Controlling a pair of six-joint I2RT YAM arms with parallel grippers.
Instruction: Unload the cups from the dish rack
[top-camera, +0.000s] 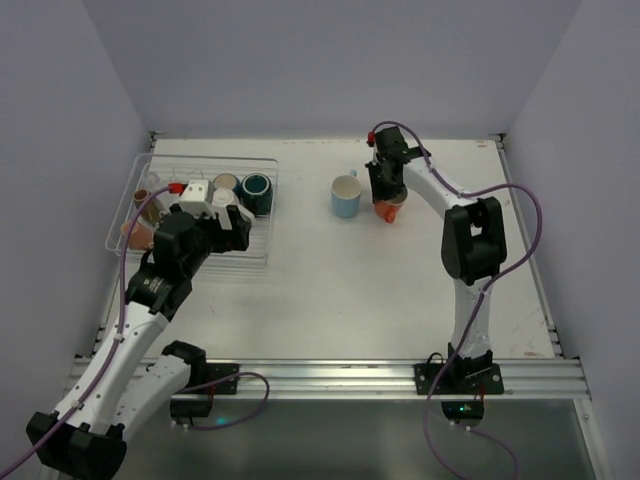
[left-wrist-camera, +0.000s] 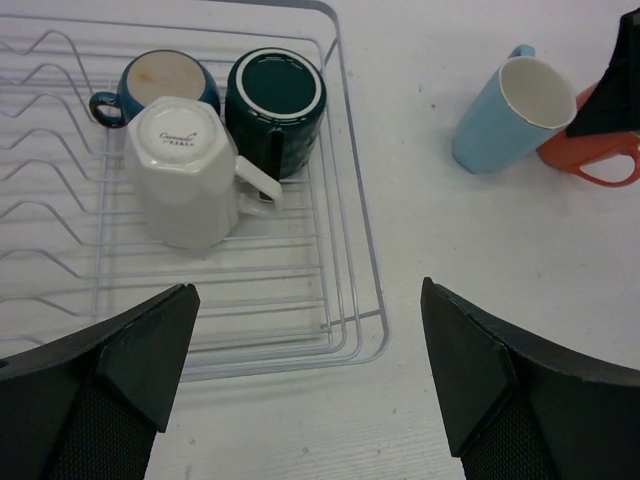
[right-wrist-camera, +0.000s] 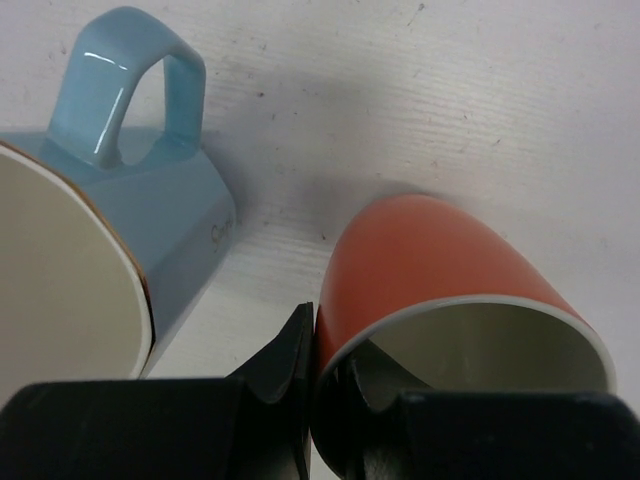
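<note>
The see-through dish rack (top-camera: 262, 240) sits at the far left and also shows in the left wrist view (left-wrist-camera: 352, 215). In it an upturned white mug (left-wrist-camera: 180, 175) and two dark teal mugs (left-wrist-camera: 165, 82) (left-wrist-camera: 276, 100) stand together. A small pink cup (top-camera: 135, 232) sits at its left end. My left gripper (left-wrist-camera: 310, 385) is open and empty above the rack's near right corner. A light blue cup (top-camera: 346, 196) stands on the table. My right gripper (right-wrist-camera: 335, 370) is shut on the rim of an orange cup (right-wrist-camera: 440, 265) just right of the blue cup, one finger inside it.
The white table (top-camera: 380, 290) is walled at the back and sides. The blue cup (right-wrist-camera: 120, 235) is close beside the orange cup, its handle pointing away. The right arm (top-camera: 470, 240) reaches over the table's right half.
</note>
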